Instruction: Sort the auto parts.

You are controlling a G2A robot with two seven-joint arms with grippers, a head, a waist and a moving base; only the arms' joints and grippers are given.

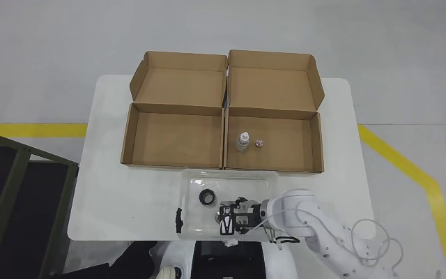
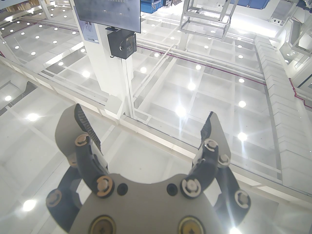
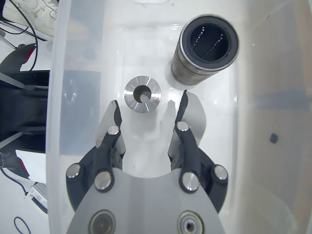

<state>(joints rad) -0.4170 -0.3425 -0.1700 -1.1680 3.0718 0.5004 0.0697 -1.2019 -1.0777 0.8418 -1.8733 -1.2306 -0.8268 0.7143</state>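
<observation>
Right claw [image 3: 149,98] open inside clear plastic bin [image 3: 80,49], straddling small silver metal collar [image 3: 142,96].

Both fingers stand wide apart and grip nothing. The collar, a flared disc with a centre bore, rests on the bin floor partly between the fingertips and appears untouched by either. Just beside it, a grey metal cylindrical bearing [image 3: 204,52] with a black end ring stands upright, apart from the claw. In the top view the bin sits on the white counter [image 1: 104,174], directly in front of two open boxes set side by side: the left-hand brown cardboard box [image 1: 174,139] and the right-hand brown cardboard box [image 1: 286,146]. The right-hand box holds a small white bottle-shaped part [image 1: 242,141] and, near it, a small round part [image 1: 258,144]. Left claw [image 2: 143,109] is spread wide, holds nothing, and points up at a ceiling.
</observation>
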